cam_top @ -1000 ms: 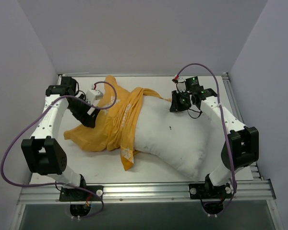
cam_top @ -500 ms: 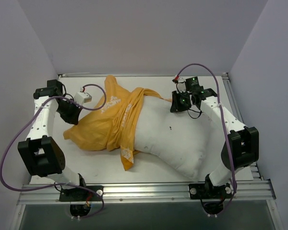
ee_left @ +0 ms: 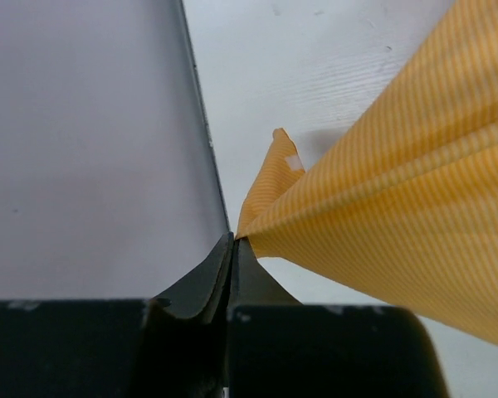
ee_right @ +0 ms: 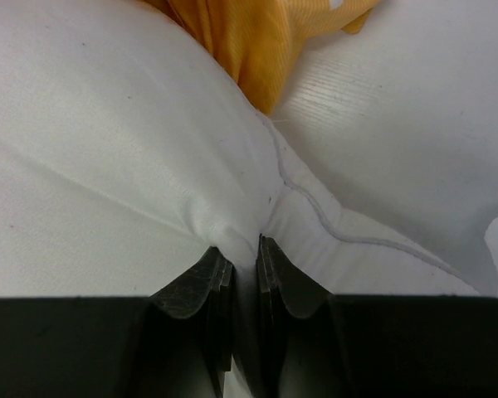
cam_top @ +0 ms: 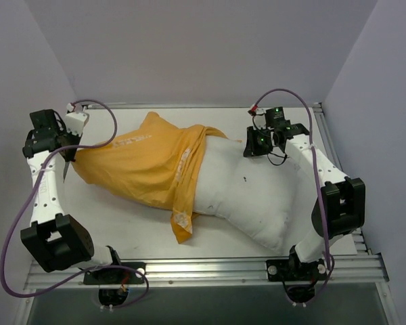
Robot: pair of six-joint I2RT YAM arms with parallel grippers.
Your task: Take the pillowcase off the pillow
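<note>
Pinching pillowcase (cam_top: pixel 145 166) corner: left end effector (ee_left: pixel 231 242), far left; right end effector (ee_right: pixel 246 249) clamped on pillow (cam_top: pixel 250 196) far edge

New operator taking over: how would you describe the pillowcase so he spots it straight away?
On the white table, a plump white pillow lies across the middle. The pillowcase is the thin cloth sheathing its left end, pulled taut to the left claw. It is the only orange-yellow thing there.

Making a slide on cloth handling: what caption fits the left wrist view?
Left gripper pinches a corner of the orange pillowcase, stretched taut over the white table.
</note>
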